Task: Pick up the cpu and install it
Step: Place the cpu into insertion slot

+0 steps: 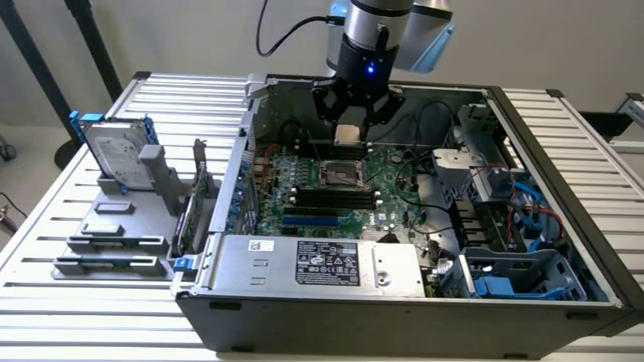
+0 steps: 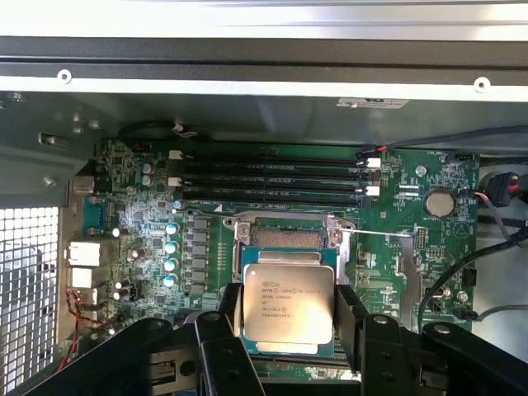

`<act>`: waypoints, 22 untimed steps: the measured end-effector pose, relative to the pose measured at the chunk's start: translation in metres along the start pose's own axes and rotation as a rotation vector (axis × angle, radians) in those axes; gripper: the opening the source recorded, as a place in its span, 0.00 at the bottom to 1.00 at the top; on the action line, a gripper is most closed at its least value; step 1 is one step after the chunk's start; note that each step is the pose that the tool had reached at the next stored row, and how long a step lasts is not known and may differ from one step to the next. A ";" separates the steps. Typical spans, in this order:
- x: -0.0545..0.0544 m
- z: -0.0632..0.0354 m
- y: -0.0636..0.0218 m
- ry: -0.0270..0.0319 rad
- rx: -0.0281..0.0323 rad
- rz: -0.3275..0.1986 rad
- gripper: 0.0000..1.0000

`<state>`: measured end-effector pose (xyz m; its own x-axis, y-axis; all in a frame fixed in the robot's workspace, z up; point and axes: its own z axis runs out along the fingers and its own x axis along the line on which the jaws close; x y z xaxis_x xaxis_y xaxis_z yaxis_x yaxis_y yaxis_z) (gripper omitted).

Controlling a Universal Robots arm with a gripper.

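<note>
A slatted metal counter [image 1: 101, 317] carries an open computer case [image 1: 403, 320], lying on its side with the inside facing up. In the exterior view the robot arm [image 1: 378, 30] comes down into the case from twelve o'clock. A grey power supply [image 1: 312, 262] with a white label sits along the case's six o'clock edge, and the green motherboard [image 1: 387, 188] fills the middle. Outside the case, at nine o'clock from it, a silver hard drive [image 1: 116, 154] in a blue bracket stands upright on a grey holder [image 1: 111, 226].

The black tool [image 1: 352, 124] hangs over the board near the case's twelve o'clock wall. It is closed on the cpu [image 1: 348, 134], which it holds flat, metal top upward, clear above the board. The open socket [image 1: 342, 175] lies just at six o'clock of the chip in that view.

The wrist view brings out what the wider one does not: one finger [image 2: 227, 322] on each of two opposite edges of the cpu, printed lettering on its lid, the socket's bare frame showing past the chip's far edge, a row of dark memory slots [image 2: 272, 177] beyond that, and a round coin battery [image 2: 439, 200] off to one side.
</note>
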<state>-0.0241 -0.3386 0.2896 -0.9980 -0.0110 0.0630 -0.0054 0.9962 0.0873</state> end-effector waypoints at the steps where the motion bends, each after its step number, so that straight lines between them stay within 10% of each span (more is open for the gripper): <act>1: 0.000 0.0000 0.0000 0.0000 0.0000 0.000 0.55; 22: -0.001 0.0202 -0.0018 -0.0291 -0.0210 0.332 0.55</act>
<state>-0.0241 -0.3386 0.2692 -0.9464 0.3169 0.0630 0.3216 0.9429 0.0873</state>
